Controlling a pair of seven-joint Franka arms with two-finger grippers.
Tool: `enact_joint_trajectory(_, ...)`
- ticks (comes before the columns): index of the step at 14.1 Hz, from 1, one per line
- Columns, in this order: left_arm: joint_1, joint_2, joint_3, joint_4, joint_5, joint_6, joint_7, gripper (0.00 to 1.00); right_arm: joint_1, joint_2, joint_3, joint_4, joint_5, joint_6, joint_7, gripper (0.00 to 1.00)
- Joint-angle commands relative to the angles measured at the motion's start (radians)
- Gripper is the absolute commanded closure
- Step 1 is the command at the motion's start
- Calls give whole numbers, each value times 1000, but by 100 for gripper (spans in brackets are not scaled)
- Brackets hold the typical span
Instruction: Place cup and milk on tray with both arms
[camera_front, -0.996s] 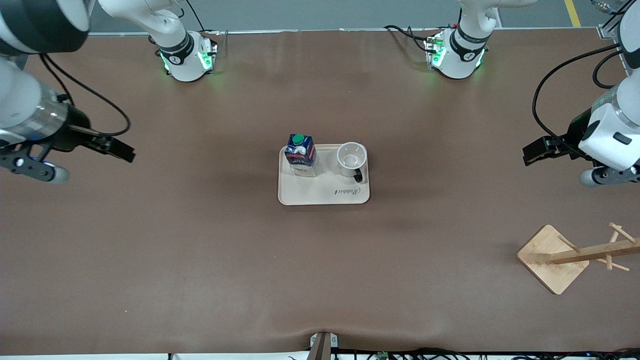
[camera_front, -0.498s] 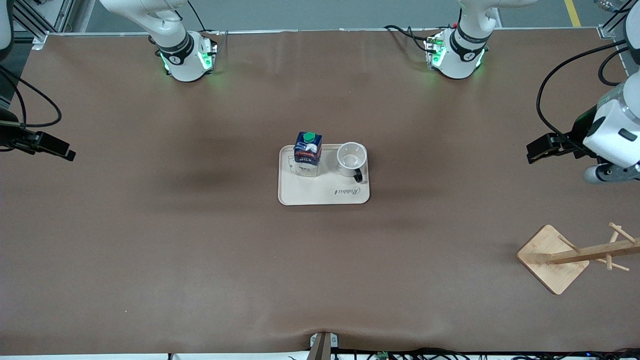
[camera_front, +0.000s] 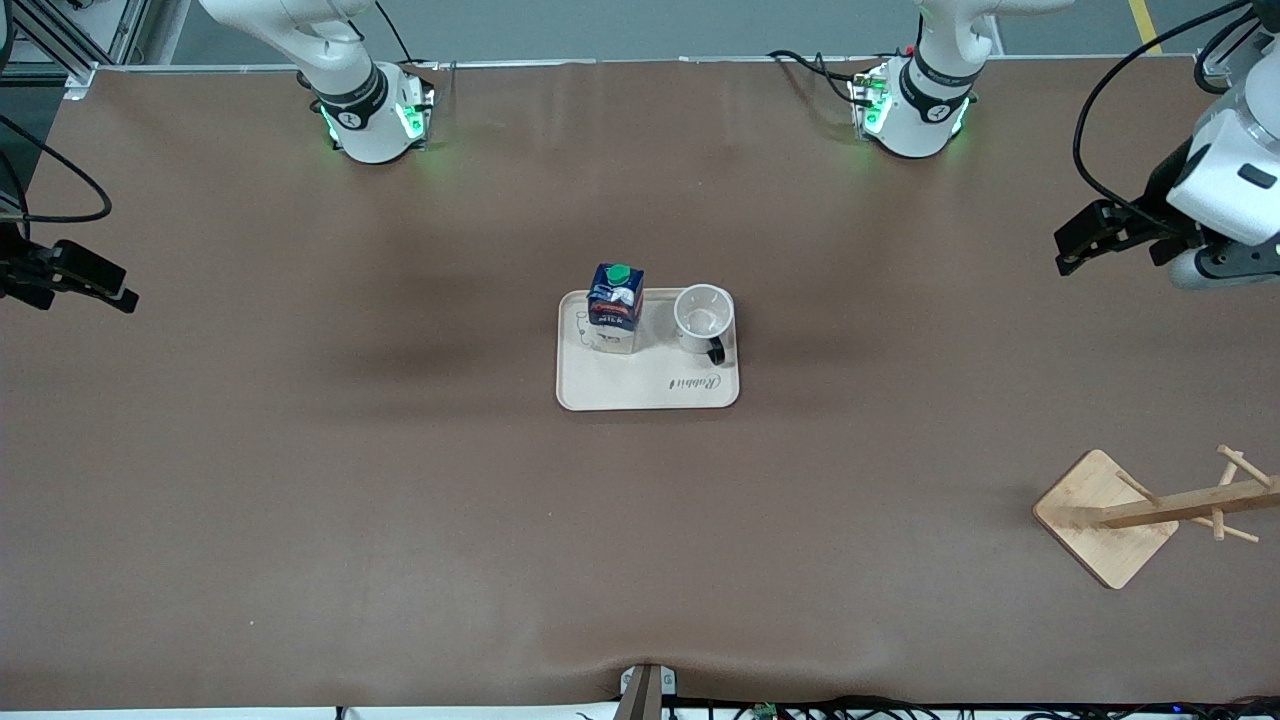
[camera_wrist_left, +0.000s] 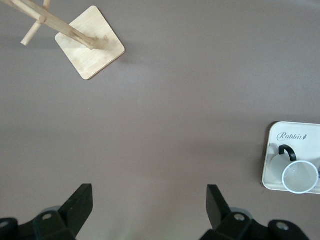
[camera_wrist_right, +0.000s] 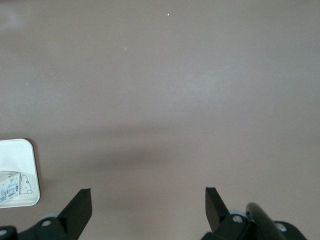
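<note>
The cream tray (camera_front: 640, 388) lies in the middle of the table. On it the dark blue milk (camera_front: 614, 300) with its green cap stands upright. Beside it, toward the left arm's end, the white cup (camera_front: 703, 312) stands mouth up with its black handle turned to the front camera. My left gripper (camera_wrist_left: 148, 192) is open and empty over bare table, and its wrist view shows the cup (camera_wrist_left: 300, 176) on the tray's end (camera_wrist_left: 290, 137). My right gripper (camera_wrist_right: 147, 195) is also open and empty, with a tray corner (camera_wrist_right: 17, 150) at the edge of its wrist view. Both hands (camera_front: 1215, 190) (camera_front: 70, 275) hang at the table's ends.
A wooden rack with pegs on a square base (camera_front: 1105, 520) stands near the front camera at the left arm's end, also seen from the left wrist (camera_wrist_left: 90, 47). Both green-lit arm bases (camera_front: 375, 115) (camera_front: 910, 110) stand along the table edge farthest from the front camera.
The right arm has drawn away from the tray toward its end of the table. The left hand has moved toward the bases' edge. The milk shifted slightly toward the cup and stands still.
</note>
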Motion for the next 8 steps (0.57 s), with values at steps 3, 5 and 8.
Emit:
enact_joint_trajectory(3, -2, -23, -7, -37, 5, 21, 12, 0, 4, -13, 5, 3, -4, -7, -14, 0)
enact_joint_trajectory(5, 1, -23, -7, -37, 5, 21, 14, 0, 4, -13, 5, 3, -4, -11, -14, 0)
enact_joint_trajectory(8, 9, -24, -7, -37, 3, 17, 20, 0, -17, -15, 10, 3, 1, -10, -14, 0)
